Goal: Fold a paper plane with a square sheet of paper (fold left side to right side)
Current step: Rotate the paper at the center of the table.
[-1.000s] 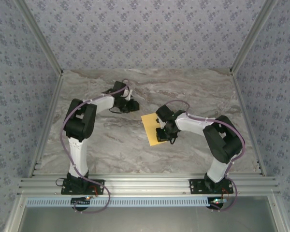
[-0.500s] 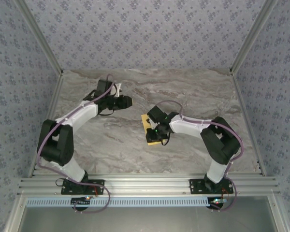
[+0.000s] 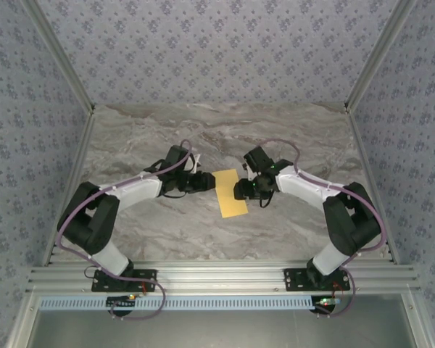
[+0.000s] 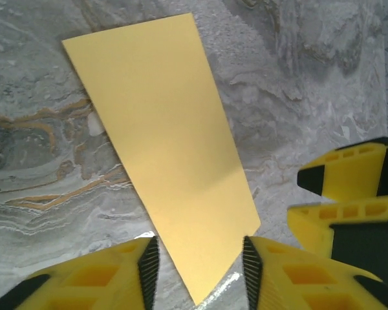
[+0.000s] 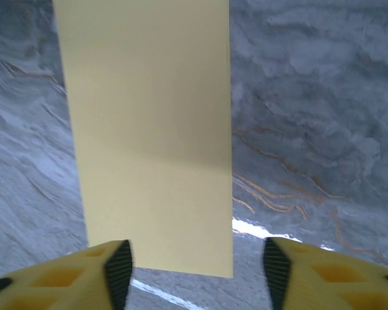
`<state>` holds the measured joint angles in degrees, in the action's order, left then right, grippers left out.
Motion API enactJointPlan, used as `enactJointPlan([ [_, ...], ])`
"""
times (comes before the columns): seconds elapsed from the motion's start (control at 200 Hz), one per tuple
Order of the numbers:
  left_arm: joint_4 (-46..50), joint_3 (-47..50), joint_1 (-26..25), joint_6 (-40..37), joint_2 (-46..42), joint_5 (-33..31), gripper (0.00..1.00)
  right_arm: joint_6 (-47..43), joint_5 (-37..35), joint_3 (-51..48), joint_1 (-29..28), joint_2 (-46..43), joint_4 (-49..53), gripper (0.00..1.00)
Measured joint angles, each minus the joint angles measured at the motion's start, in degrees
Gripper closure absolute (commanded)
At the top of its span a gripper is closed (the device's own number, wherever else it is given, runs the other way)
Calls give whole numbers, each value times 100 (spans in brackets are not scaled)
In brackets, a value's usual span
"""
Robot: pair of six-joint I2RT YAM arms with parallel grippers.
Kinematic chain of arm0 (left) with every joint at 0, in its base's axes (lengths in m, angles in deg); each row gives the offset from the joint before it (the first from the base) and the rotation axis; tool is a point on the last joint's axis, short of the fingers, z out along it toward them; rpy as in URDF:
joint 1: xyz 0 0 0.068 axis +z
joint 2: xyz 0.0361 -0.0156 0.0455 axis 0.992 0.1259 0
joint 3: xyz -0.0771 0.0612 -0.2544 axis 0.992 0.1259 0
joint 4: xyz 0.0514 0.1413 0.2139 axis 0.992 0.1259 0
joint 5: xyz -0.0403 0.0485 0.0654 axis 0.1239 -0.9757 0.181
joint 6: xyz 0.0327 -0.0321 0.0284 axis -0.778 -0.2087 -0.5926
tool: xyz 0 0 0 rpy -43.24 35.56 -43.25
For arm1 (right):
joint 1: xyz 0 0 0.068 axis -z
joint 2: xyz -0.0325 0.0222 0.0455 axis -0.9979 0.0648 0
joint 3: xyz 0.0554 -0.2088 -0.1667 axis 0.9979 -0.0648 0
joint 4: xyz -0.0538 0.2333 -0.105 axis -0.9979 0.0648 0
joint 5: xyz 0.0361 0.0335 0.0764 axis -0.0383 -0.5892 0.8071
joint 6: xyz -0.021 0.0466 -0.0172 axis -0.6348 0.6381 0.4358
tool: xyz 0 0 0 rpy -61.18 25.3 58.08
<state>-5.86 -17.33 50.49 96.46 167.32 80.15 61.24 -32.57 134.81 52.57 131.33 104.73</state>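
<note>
Both pincers stand released over the marbled grey tabletop. The left gripper has its yellow fingers spread apart and grasps nothing. The right gripper has its jaws parted as well and is equally empty. Between the two lies the sheet of paper, plain yellow-orange and flat on the table, showing as a narrow rectangle. Its long sides run from the near edge toward the back, and its far end leans slightly left. In the left wrist view the sheet's nearest corner sits in the gap between the open fingers. The rest of the sheet stretches away across the stone, and the right gripper's yellow fingers are visible just beside its right long edge. Whether any pad touches the paper cannot be told. In the right wrist view a short edge of the sheet lies just beyond the open jaws, set toward the left-hand finger, and the sheet runs straight away from the camera. From above, the left gripper is close to the sheet's left long edge near the far end, and the right gripper is at its right long edge. Beyond them the table runs back to a patterned wall.
</note>
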Motion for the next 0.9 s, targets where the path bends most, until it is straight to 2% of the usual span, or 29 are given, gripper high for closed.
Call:
enactJointPlan([
  [0.205, -83, 321, 0, 212, -372, -732, 28, 24, -179, -92, -295, 238, 52, 5],
  [0.3, -48, 553, 0, 227, -883, -1099, 23, 37, -245, -74, -466, 393, 52, 0],
  [0.48, -9, 667, 37, 240, -1388, -1543, 22, 55, -431, 107, -647, 612, 190, 0],
  [0.899, 131, 667, 76, 225, -1403, -1812, 21, 229, -776, 391, -1108, 857, 358, 0],
])
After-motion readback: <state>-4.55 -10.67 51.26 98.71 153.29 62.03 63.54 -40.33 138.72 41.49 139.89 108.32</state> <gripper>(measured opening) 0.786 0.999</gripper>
